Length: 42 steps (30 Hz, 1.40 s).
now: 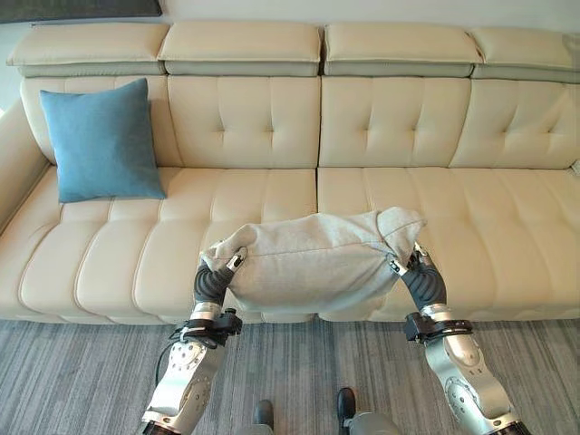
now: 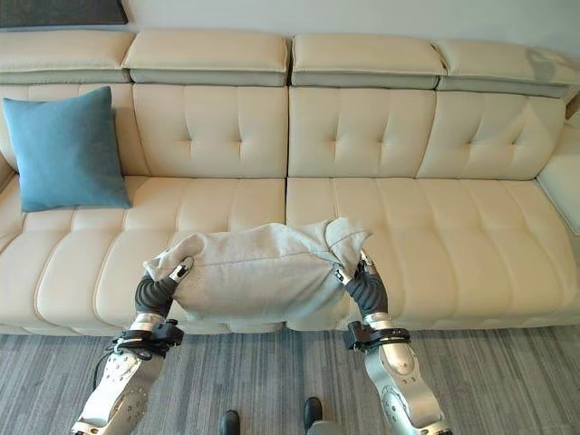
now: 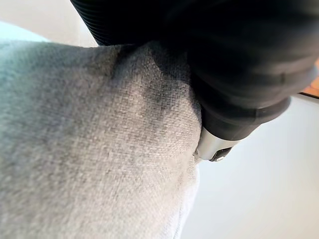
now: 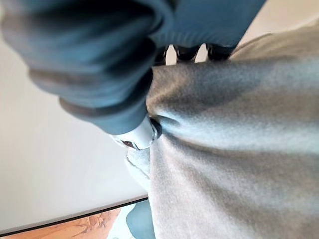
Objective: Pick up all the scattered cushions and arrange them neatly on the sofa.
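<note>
A light grey cushion [image 1: 313,258] hangs flat between my two hands, over the front edge of the sofa seat near its middle. My left hand [image 1: 216,281] grips its left end and my right hand [image 1: 421,279] grips its right end. In the right wrist view the thumb [image 4: 142,135] and the fingertips [image 4: 187,52] pinch the grey cloth [image 4: 239,149]. In the left wrist view the thumb [image 3: 214,148] presses into the cloth [image 3: 89,149]. A blue cushion [image 1: 101,140] stands upright against the backrest at the sofa's left end.
The long cream leather sofa [image 1: 489,217] spans the whole width, with a tufted backrest and headrests [image 1: 399,43]. Its left armrest [image 1: 16,168] rises beside the blue cushion. Grey striped carpet [image 1: 82,381] lies in front of the sofa.
</note>
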Tool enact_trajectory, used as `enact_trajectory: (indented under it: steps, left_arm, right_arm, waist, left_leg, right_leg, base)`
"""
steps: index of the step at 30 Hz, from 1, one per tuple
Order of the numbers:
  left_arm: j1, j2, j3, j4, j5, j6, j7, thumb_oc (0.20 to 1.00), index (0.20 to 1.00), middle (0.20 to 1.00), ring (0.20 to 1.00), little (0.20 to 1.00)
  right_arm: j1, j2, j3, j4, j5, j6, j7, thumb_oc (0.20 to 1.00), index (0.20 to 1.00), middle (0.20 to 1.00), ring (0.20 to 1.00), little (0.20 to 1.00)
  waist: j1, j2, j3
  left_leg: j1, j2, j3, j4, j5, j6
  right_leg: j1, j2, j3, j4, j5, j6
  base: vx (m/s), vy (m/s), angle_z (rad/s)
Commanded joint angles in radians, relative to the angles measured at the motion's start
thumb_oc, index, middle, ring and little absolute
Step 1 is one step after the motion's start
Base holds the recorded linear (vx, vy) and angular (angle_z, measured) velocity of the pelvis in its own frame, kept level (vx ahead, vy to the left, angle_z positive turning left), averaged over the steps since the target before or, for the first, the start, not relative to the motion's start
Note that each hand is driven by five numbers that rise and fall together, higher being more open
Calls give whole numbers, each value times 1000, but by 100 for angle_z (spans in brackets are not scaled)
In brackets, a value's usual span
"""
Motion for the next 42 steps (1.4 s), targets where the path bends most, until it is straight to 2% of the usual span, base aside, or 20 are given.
enact_trajectory:
  steps: [1,2,4,6,8,9,10,11,17,21,22,23,24,25,26,27,29,31,33,42]
  left_arm:
    - [-87,-6,-38,-95,21,-59,-55,200,200,200,200,200]
    - [-92,-7,-40,-93,21,-55,-52,200,200,200,200,200]
    - [-87,-9,-40,-86,21,-49,-54,200,200,200,200,200]
    - [-57,-12,-29,-90,19,-38,-62,200,200,200,200,200]
    - [-36,-14,-18,-85,24,-31,-68,200,200,200,200,200]
    - [-32,-14,-15,-84,25,-29,-66,200,200,200,200,200]
    - [-23,-17,-6,-83,28,-22,-57,200,200,200,200,200]
    - [-20,-20,0,-84,30,-20,-52,200,200,200,200,200]
    - [20,-24,17,-98,27,-14,-59,200,200,200,200,200]
    - [41,-4,40,-110,25,-9,-66,200,200,200,200,200]
    - [47,11,47,-113,26,-5,-71,200,200,200,200,200]
    - [47,11,47,-113,26,-5,-71,200,200,200,200,200]
    - [43,22,67,-116,39,-7,-65,200,200,200,200,200]
    - [42,25,71,-117,43,-10,-66,200,200,200,200,200]
    - [42,25,71,-117,43,-10,-66,200,200,200,200,200]
    - [35,24,79,-110,45,-16,-61,200,200,200,200,200]
    - [35,17,82,-111,40,-19,-63,200,200,200,200,200]
    - [34,16,82,-111,39,-19,-63,200,200,200,200,200]
    - [34,-3,80,-98,32,-19,-66,200,200,200,200,200]
    - [-33,-27,37,-11,83,-1,-33,200,200,200,200,200]
  right_arm:
    - [-51,3,6,-174,-23,-105,46,200,200,200,200,200]
    - [-47,-1,-3,-174,-20,-110,41,200,200,200,200,200]
    - [-28,-3,-19,-170,-10,-111,37,200,200,200,200,200]
    - [2,-2,-31,-164,4,-102,38,200,200,200,200,200]
    - [8,2,-33,-162,9,-95,43,200,200,200,200,200]
    - [8,2,-33,-161,8,-91,41,200,200,200,200,200]
    - [7,13,-41,-156,5,-89,27,200,200,200,200,200]
    - [8,18,-47,-154,4,-88,20,200,200,200,200,200]
    - [46,44,-53,-160,-8,-71,36,200,200,200,200,200]
    - [57,55,-46,-148,-15,-57,55,200,200,200,200,200]
    - [50,61,-47,-149,-25,-50,68,200,200,200,200,200]
    - [49,61,-47,-149,-25,-50,68,200,200,200,200,200]
    - [28,66,-46,-145,-48,-52,67,200,200,200,200,200]
    - [23,68,-47,-145,-48,-53,68,200,200,200,200,200]
    - [23,68,-47,-145,-48,-53,68,200,200,200,200,200]
    - [8,69,-44,-134,-52,-54,66,200,200,200,200,200]
    - [-24,63,-43,-125,-56,-53,57,200,200,200,200,200]
    - [-25,63,-42,-124,-56,-53,57,200,200,200,200,200]
    - [-25,64,-54,-131,-74,-45,50,200,200,200,200,200]
    - [-107,74,-17,-76,-87,-40,21,200,200,200,200,200]
  waist:
    - [-7,-1,-18]
    - [-1,-10,-7]
    - [-5,-19,-4]
    - [6,-24,2]
    - [22,-31,-4]
    - [32,-27,-6]
    - [54,-11,-8]
    - [64,-7,-6]
    - [85,-9,-31]
    - [95,-33,-49]
    - [102,-44,-51]
    - [104,-42,-54]
    - [106,-33,-44]
    - [105,-24,-44]
    - [105,-24,-45]
    - [95,-1,-40]
    - [75,14,-29]
    - [73,15,-26]
    - [62,3,-24]
    - [74,1,-95]
  left_leg:
    - [-19,56,-14,170,32,-38]
    - [-65,59,-18,247,70,-35]
    - [-128,71,-11,354,88,-20]
    - [-181,44,20,369,48,4]
    - [-246,-18,72,272,-23,23]
    - [-263,-31,88,226,-8,20]
    - [-311,-61,102,141,60,6]
    - [-331,-74,105,104,80,1]
    - [-306,-88,100,32,122,22]
    - [-272,-109,117,62,74,53]
    - [-239,-130,119,67,39,81]
    - [-243,-126,120,66,42,81]
    - [-213,-132,122,71,11,103]
    - [-194,-127,119,60,10,106]
    - [-194,-127,119,60,10,106]
    - [-143,-121,102,24,6,106]
    - [-83,-116,88,-11,1,92]
    - [-77,-116,86,-13,1,92]
    - [-33,-129,80,-29,-9,81]
    - [64,-101,73,-90,-13,40]
  right_leg:
    - [-10,23,23,40,-76,-7]
    - [-1,27,20,37,-78,-17]
    - [11,36,16,33,-88,-33]
    - [35,27,17,27,-94,-37]
    - [66,17,21,1,-107,-21]
    - [78,21,24,-8,-110,-17]
    - [113,45,32,-34,-118,-10]
    - [130,53,41,-43,-122,-7]
    - [198,49,70,-49,-145,10]
    - [184,-6,90,21,-114,53]
    - [155,-41,95,119,-51,88]
    - [150,-38,97,118,-48,87]
    - [88,-62,85,239,7,111]
    - [53,-62,77,264,19,108]
    - [53,-62,77,264,19,108]
    - [-20,-53,37,247,-17,84]
    - [-51,-69,-18,86,-31,74]
    - [-42,-68,-22,80,-29,74]
    - [-20,-63,-1,-13,1,83]
    - [136,-35,-35,-142,1,66]
  base:
    - [1,-276,10]
    - [14,-166,11]
    - [82,-206,18]
    - [183,-114,11]
    - [261,27,10]
    - [361,91,20]
    - [305,87,14]
    - [244,65,7]
    - [295,116,-54]
    - [293,213,-45]
    - [143,123,-71]
    - [227,232,-46]
    - [103,132,-22]
    - [109,132,-9]
    - [127,73,-5]
    - [142,42,4]
    - [172,-26,-12]
    - [70,-46,17]
    - [87,-91,53]
    - [100,-101,16]
